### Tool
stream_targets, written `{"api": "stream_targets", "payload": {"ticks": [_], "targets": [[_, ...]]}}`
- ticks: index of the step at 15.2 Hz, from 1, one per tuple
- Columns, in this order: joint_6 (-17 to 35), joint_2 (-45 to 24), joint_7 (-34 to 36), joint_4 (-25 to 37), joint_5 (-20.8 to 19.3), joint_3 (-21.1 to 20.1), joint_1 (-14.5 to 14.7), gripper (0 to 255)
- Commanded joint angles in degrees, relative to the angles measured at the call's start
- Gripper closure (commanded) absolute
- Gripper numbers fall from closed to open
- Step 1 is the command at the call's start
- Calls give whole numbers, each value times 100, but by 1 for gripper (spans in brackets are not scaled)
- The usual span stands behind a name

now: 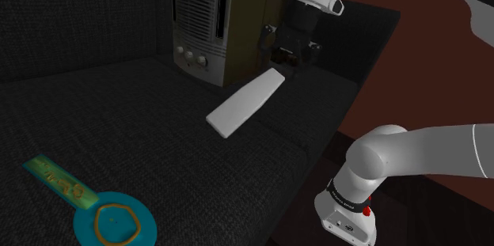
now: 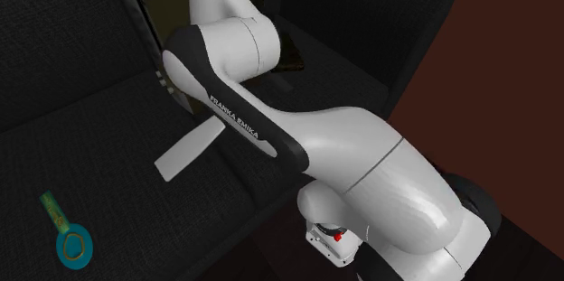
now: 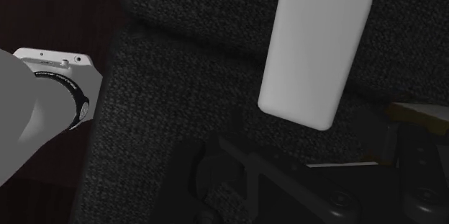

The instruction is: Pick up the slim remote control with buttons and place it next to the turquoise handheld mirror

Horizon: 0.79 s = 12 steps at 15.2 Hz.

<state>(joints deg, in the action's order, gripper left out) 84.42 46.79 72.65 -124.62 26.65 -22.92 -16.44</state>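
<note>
Remote control [image 1: 247, 102], slim, drawn plain pale grey with no buttons discernible, lying flat on the dark woven sofa seat [image 1: 142, 118] across a cushion seam, its far end just under the black gripper [image 1: 286, 61], whose fingers stand apart and clasp nothing. Handheld mirror [image 1: 111, 219], turquoise with a gold ring on its round head and a patterned handle, resting on the same seat at the shoulder view's lower left, well apart from the remote; grilled appliance with round knobs [image 1: 198, 23] behind
</note>
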Motion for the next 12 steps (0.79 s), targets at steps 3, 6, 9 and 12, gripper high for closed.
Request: {"api": "stream_targets", "payload": {"ticks": [3,6,9,12], "targets": [[94,-195,569,344,279,-551,34,255],[204,-386,984,628,444,-989,17,255],[325,-626,1405,968,563,-1458,-49,255],[455,-916,1837,1364,622,-1973,-174,255]]}}
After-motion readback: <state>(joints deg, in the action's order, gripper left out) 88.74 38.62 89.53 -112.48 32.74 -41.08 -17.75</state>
